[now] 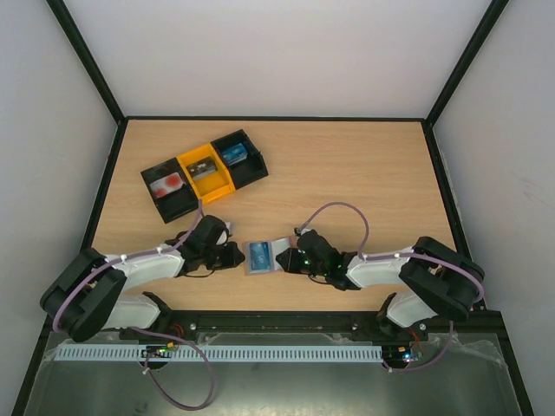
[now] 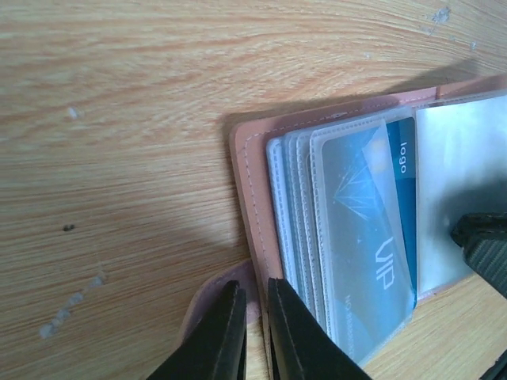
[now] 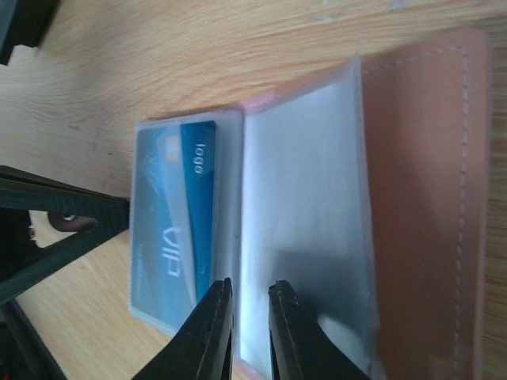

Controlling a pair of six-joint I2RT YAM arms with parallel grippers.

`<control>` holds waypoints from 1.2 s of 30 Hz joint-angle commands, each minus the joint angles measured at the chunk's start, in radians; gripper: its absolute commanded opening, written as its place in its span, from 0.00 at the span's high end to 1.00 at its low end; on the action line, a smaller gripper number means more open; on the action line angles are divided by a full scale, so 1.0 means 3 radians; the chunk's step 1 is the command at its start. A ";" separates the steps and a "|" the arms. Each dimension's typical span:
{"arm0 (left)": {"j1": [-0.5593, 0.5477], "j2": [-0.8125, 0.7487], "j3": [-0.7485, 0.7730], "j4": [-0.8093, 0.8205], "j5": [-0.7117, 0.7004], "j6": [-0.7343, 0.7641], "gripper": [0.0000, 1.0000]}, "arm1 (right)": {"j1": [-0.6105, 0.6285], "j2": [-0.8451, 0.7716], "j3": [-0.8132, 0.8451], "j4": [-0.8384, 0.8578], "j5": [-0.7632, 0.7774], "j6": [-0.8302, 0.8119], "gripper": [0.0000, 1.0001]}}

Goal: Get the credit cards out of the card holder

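The card holder (image 1: 264, 245) lies open on the table between my two grippers. Up close it has a pinkish-brown rim (image 2: 249, 174) and clear sleeves (image 3: 301, 198). A blue credit card (image 2: 372, 222) marked "VIP" and "logo" sits in the top sleeve of the left panel, and it also shows in the right wrist view (image 3: 170, 214). My left gripper (image 2: 253, 286) is nearly closed at the holder's left rim. My right gripper (image 3: 249, 286) is nearly closed on a clear sleeve by the fold. In the top view, the left gripper (image 1: 236, 253) and right gripper (image 1: 286, 256) flank the holder.
A black-and-yellow three-section tray (image 1: 204, 173) stands at the back left, with a small item in each section. Black frame rails run along the table's sides and back. The right finger (image 2: 483, 237) shows in the left wrist view.
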 commanded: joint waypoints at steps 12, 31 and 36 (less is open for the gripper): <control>0.0040 -0.0257 0.0072 0.0304 0.0425 -0.0271 0.75 | -0.0178 0.0354 0.0348 0.0234 -0.0264 -0.0022 0.86; 0.0041 0.0353 -0.0031 0.0548 0.0323 -0.0172 0.89 | -0.0205 0.0721 0.0344 0.0609 -0.0504 0.0065 0.85; 0.0043 0.0355 -0.0085 0.0531 0.0279 -0.0172 0.90 | -0.0218 0.0751 0.0290 0.0715 -0.0520 0.0127 0.86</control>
